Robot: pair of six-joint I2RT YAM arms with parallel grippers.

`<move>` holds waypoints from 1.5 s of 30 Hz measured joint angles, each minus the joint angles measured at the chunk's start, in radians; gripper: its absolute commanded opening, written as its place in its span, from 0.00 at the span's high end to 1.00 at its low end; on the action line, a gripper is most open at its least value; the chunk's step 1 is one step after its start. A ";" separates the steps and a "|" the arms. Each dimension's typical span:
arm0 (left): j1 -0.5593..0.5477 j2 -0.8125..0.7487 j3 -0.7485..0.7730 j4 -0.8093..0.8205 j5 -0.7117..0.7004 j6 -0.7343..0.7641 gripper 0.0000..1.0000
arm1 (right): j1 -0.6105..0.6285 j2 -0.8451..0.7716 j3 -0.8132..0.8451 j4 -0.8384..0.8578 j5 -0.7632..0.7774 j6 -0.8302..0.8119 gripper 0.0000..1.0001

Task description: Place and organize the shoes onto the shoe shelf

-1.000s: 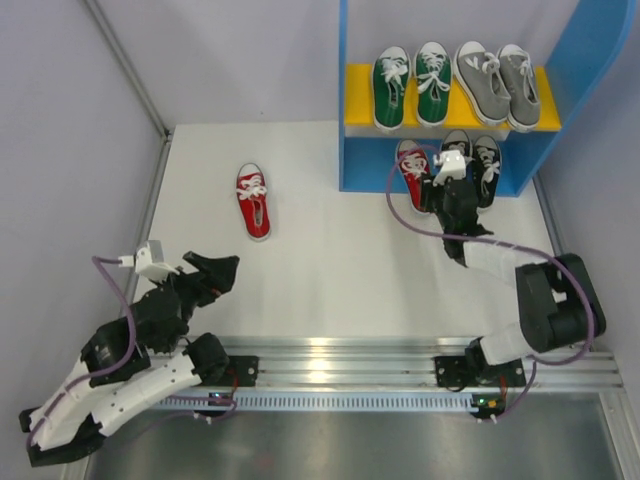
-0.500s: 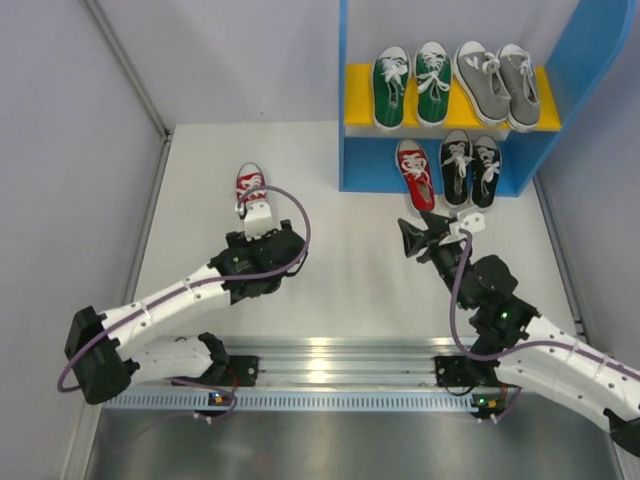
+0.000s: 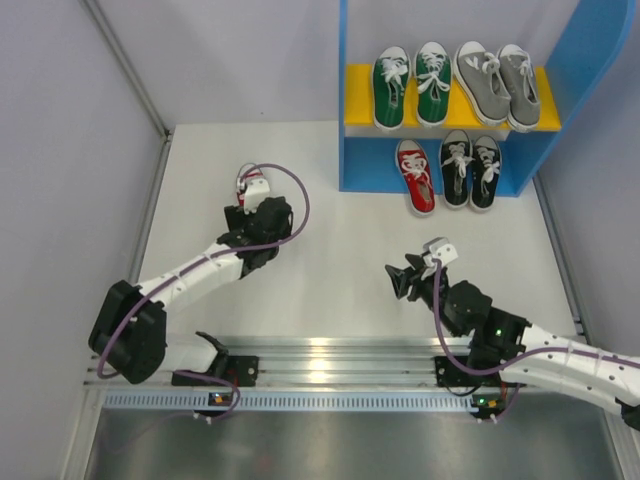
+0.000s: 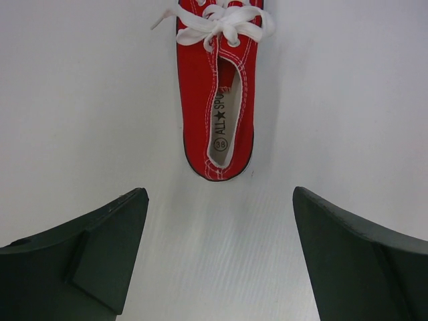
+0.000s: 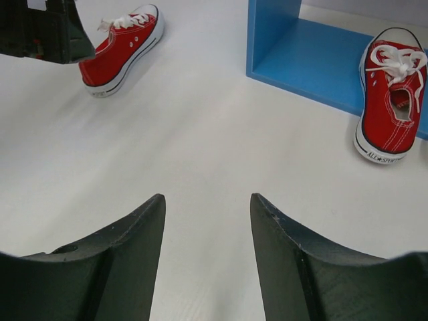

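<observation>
A loose red shoe [image 4: 217, 87] lies on the table with its heel toward my left gripper [image 4: 219, 194]. That gripper is open and empty, its fingers just short of the heel. In the top view the left gripper [image 3: 252, 205] covers most of this shoe [image 3: 243, 178]. My right gripper [image 3: 400, 278] is open and empty over the middle of the table, also seen in the right wrist view [image 5: 207, 197]. The blue shoe shelf [image 3: 355, 160] holds the green pair [image 3: 412, 85] and grey pair [image 3: 495, 85] on its yellow board. The other red shoe [image 3: 415, 177] and the black pair [image 3: 470, 170] are on the bottom level.
Grey walls close in the table on the left and right. A metal rail [image 3: 330, 360] runs along the near edge by the arm bases. In the right wrist view the loose red shoe [image 5: 124, 47] lies far left and the shelved red shoe [image 5: 391, 93] far right.
My left arm has reached from near its base out to the loose red shoe. My right arm has drawn back from the shelf toward the near side, leaving a red shoe there.
</observation>
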 measured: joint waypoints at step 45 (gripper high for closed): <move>0.249 0.408 -0.022 0.686 0.267 0.189 0.57 | 0.001 0.029 -0.023 -0.024 0.004 0.056 0.45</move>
